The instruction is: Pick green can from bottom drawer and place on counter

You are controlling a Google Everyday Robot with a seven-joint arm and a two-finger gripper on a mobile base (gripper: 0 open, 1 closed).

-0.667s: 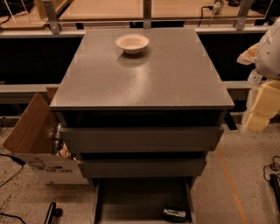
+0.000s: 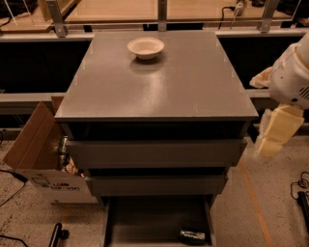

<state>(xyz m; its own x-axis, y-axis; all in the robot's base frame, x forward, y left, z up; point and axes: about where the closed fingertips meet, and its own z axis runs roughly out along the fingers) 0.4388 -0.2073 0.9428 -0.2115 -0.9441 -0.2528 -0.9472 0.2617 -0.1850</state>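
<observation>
The green can (image 2: 193, 236) lies on its side on the floor of the open bottom drawer (image 2: 145, 217), near the drawer's front right corner. The grey counter (image 2: 159, 87) tops the cabinet above it. My gripper (image 2: 270, 144), with pale yellowish fingers, hangs off the counter's right front corner a little higher than the counter top. It is well above and to the right of the can and holds nothing that I can see.
A pale round bowl (image 2: 146, 47) sits at the back middle of the counter. Two wider grey drawers (image 2: 154, 153) are shut above the bottom one. An open cardboard box (image 2: 34, 154) stands on the floor at the left. A pale wooden surface (image 2: 120, 9) lies behind.
My gripper and arm have moved a little down and to the left, nearer the cabinet's right front corner. The can and bowl have not moved.
</observation>
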